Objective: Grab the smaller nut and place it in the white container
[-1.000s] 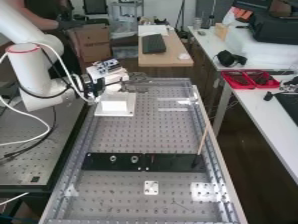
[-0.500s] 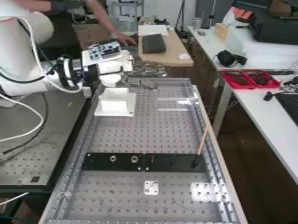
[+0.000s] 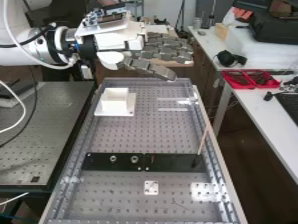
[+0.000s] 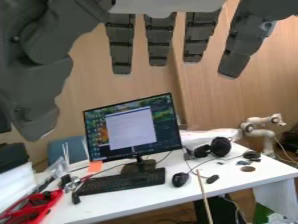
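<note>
Robot hand (image 3: 151, 68) was held wide open, empty, above the worktop's (image 3: 126, 134) far end. Smaller nut could not be located; its placement in the white container (image 3: 116, 104) was judged possibly complete, unconfirmed.

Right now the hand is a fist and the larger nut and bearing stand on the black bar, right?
Not a fist: the high view shows the hand with fingers straight. The larger nut and bearing do stand on the black bar.
</note>
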